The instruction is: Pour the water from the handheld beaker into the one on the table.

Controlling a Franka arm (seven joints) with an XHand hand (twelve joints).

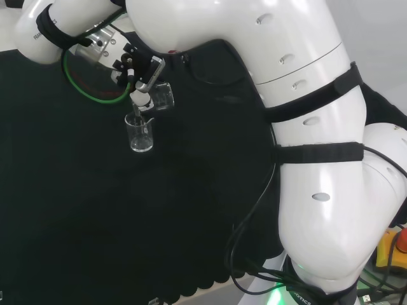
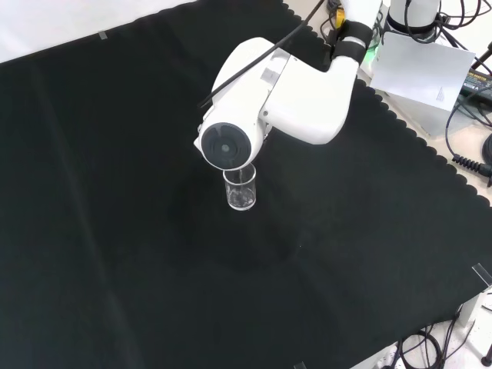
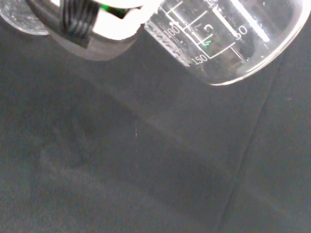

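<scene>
In the head view the hand (image 1: 138, 71) is shut on a clear beaker (image 1: 163, 95), tipped over on its side well above the cloth. Right below it a second clear beaker (image 1: 140, 133) stands upright on the black cloth. A thin bright streak (image 1: 136, 113) runs from the held beaker's lip down into the standing one. In the front view the standing beaker (image 2: 241, 192) shows under the arm's white link with its grey cap (image 2: 226, 146). The wrist view shows the held beaker (image 3: 228, 41) close up, with printed scale marks, beside a white and black finger (image 3: 92, 24).
A green cable loop (image 1: 95, 96) hangs by the wrist in the head view. The arm's big white links (image 1: 305, 127) take up the right side there. White equipment and cables (image 2: 430, 69) lie beyond the cloth's scalloped edge in the front view. Black cloth (image 2: 115, 231) spreads around the beakers.
</scene>
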